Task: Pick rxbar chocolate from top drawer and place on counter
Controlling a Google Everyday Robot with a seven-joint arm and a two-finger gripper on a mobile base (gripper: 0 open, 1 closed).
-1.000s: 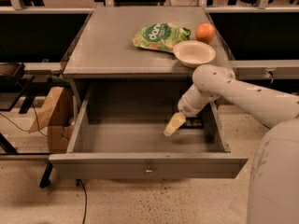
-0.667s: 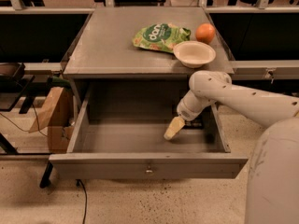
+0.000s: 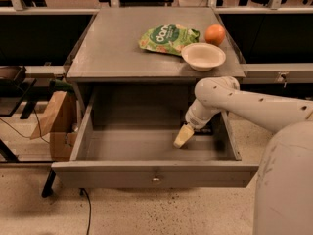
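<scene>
The top drawer (image 3: 122, 174) is pulled open below the counter (image 3: 115, 48). My gripper (image 3: 183, 136) reaches down into the drawer's right half, its pale tip close to the drawer floor. A small dark shape (image 3: 207, 130) lies just behind my wrist by the right drawer wall; it may be the rxbar chocolate, mostly hidden by the arm. Nothing shows in the gripper's grasp.
On the counter's right side lie a green snack bag (image 3: 168, 37), a white bowl (image 3: 203, 56) and an orange (image 3: 214, 34). A cardboard box (image 3: 57, 124) stands left of the cabinet. A cable (image 3: 87, 210) runs across the floor at front left.
My elbow has shifted a little left and the gripper has dropped slightly toward the drawer floor. The things on the counter have not moved.
</scene>
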